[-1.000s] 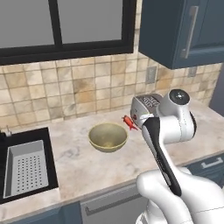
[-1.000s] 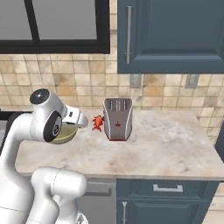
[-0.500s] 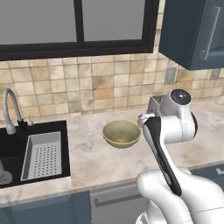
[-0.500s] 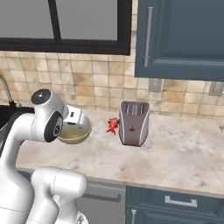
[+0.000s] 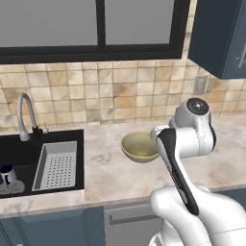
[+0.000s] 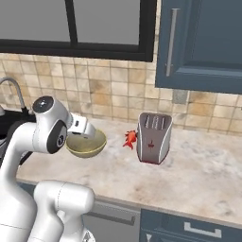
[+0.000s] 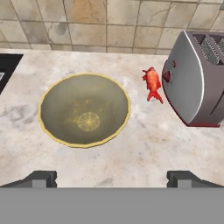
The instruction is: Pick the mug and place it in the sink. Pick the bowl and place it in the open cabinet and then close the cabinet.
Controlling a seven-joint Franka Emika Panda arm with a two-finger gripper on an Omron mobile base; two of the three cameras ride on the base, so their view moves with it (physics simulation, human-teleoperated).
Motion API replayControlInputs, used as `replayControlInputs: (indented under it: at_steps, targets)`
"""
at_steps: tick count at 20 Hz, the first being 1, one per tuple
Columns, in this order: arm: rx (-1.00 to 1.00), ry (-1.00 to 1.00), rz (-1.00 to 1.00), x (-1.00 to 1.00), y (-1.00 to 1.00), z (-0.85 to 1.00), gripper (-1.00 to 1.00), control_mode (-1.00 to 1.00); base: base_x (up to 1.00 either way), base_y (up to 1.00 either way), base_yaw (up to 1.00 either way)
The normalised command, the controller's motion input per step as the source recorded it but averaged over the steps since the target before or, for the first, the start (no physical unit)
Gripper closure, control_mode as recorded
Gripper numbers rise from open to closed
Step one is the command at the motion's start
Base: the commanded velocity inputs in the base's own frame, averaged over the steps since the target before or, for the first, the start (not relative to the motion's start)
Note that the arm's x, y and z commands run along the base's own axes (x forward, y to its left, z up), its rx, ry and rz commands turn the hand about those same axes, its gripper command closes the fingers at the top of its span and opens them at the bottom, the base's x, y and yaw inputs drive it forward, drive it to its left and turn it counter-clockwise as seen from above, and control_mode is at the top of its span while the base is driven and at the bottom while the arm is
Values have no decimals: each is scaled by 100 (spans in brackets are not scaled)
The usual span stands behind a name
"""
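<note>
The olive-tan bowl (image 7: 84,114) sits upright on the marble counter, also seen as the bowl (image 5: 139,146) and the bowl (image 6: 86,144). My gripper (image 7: 112,178) hovers above its near side, open, with nothing between the fingertips (image 7: 41,178). A small mug (image 5: 6,175) stands inside the black sink (image 5: 21,156) at its left end, below the curved faucet (image 5: 24,115). The slate-blue wall cabinet (image 6: 203,42) hangs at the upper right, its door with the silver handle (image 6: 173,42) looking flat against the front.
A silver toaster (image 6: 153,137) stands right of the bowl, with a small red fish-like item (image 7: 152,83) between them. A grey perforated rack (image 5: 57,166) lies in the sink's right half. A tiled wall and dark window (image 5: 96,24) back the counter.
The whole scene has slid to the right in both base views, so the base has turned left. The faucet and mug have come into view. The arm keeps its pose over the bowl.
</note>
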Motion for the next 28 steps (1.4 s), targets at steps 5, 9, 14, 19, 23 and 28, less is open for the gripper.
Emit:
replayControlInputs:
  at_steps: [5,9,14,19,23,28]
  targets:
    - [0,0,0,0,0,0,-100,100,42,-4,7]
    - [0,4,3,18,0,-8,-100,-100,22,0,3]
    - [0,10,1,24,-17,-14,-100,-100,0,0,0]
    - [0,8,-1,4,-5,-8,-100,-100,0,0,0]
    - [0,5,-6,0,0,-8,-100,-100,0,0,0]
    - [0,0,-1,0,-1,-31,-100,-100,0,0,0]
